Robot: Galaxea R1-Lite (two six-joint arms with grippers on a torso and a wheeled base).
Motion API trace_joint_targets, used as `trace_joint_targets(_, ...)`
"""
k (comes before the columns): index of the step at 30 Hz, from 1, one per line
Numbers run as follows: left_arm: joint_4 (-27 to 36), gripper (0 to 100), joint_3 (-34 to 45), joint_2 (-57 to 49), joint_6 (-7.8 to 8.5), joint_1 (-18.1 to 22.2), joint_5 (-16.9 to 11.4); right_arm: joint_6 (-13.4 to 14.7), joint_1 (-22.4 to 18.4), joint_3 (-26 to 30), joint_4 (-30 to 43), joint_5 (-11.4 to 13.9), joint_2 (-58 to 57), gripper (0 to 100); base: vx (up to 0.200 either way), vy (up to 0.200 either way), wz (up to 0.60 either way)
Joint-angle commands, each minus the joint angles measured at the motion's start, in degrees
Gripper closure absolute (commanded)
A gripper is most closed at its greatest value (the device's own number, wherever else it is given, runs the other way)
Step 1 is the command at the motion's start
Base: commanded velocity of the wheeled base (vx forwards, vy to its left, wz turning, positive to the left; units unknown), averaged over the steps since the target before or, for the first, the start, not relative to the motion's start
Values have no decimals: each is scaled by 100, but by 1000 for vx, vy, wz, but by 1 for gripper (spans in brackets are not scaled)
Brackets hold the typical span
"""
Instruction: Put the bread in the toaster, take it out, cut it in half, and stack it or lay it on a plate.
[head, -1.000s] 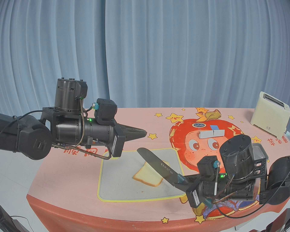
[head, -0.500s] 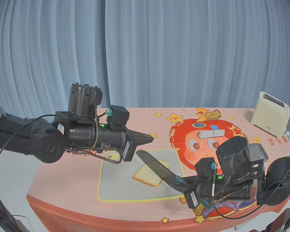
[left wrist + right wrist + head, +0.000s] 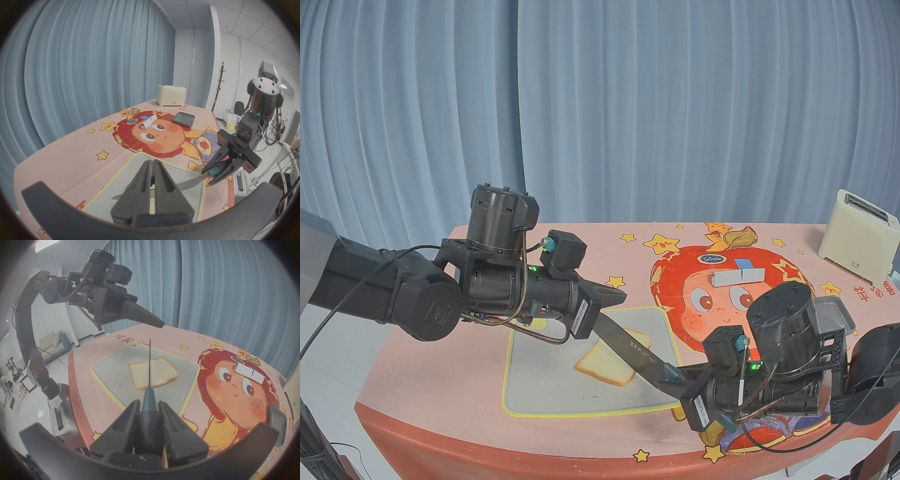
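table (image 3: 444,375): pink cartoon-printed cloth across the lower half of the head view.
cutting board (image 3: 544,375): pale with a yellow rim, lying on the table at lower centre.
toaster (image 3: 859,237): cream, at the right edge, well apart from the cutting board.
left gripper (image 3: 612,295): fingers pressed together on nothing, left of centre, above the board's far edge, up and left of the bread.
right gripper (image 3: 678,375): clenched on the knife's teal handle, lower right of centre, just off the board's right rim.
knife (image 3: 631,347): long axis runs from the handle at lower right to the tip at upper left. The blade stands on edge across the bread, whether touching it I cannot tell.
bread (image 3: 606,365): one slice lying flat on the board, under the blade, between the two grippers.
tray (image 3: 837,312): dark, at right, partly behind the right arm.
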Motion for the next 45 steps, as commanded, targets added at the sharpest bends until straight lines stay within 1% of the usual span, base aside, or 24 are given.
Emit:
trace_joint_targets(1, -1, 100, 33, 39, 8, -29, 1, 2, 9, -6, -2, -1, -9, 100, 0, 0, 0)
trace_joint_targets(7, -1, 100, -28, 4, 0, -38, 1, 2, -18, -50, 25, -36, -158, 100, 0, 0, 0)
trace_joint_targets(12, -10, 100, -143, -40, 8, -3, 62, -60, -35, -472, 420, -36, -308, 100, 0, 0, 0)
trace_joint_targets(13, -10, 100, -143, -40, 8, -3, 62, -60, -35, -472, 420, -36, -308, 100, 0, 0, 0)
trace_joint_targets(14, -71, 100, -116, -101, 8, -12, 124, -60, -35, -780, 772, -36, -317, 100, 0, 0, 0)
trace_joint_targets(15, -71, 100, -116, -101, 8, -12, 124, -60, -35, -780, 772, -36, -317, 100, 0, 0, 0)
trace_joint_targets(16, -273, 100, -64, -137, -18, -20, 133, -60, -18, -964, 1132, -36, -343, 100, 0, 0, 0)
trace_joint_targets(18, -537, 100, -28, -84, -27, -20, 141, -60, 18, -1052, 1378, -36, -352, 100, 0, 0, 0)
trace_joint_targets(23, -590, 100, 16, -49, -53, -20, 291, -86, -9, -1061, 1361, -36, -282, 100, 0, 0, 0)
trace_joint_targets(31, -686, 100, 262, 153, -62, -3, 273, -95, 18, -1096, 1352, -45, -88, 100, 0, 0, 0)
trace_joint_targets(32, -862, 100, 341, 153, -71, -3, 273, -95, 0, -1149, 1361, -45, -27, 100, 0, 0, 0)
trace_joint_targets(34, -924, 100, 358, 153, -79, -3, 273, -104, -18, -1175, 1361, -45, 9, 100, 0, 0, 0)
trace_joint_targets(36, -1073, 100, 385, 153, -132, -3, 273, -121, -35, -1202, 1361, -45, 88, 100, 0, 0, 0)
trace_joint_targets(38, -1108, 100, 411, 153, -167, 6, 282, -121, -44, -1202, 1396, -45, 88, 100, 0, 0, 0)
trace_joint_targets(45, -1117, 100, 552, 162, -176, 6, 282, -121, -44, -1167, 1361, -45, 255, 100, 0, 0, 0)
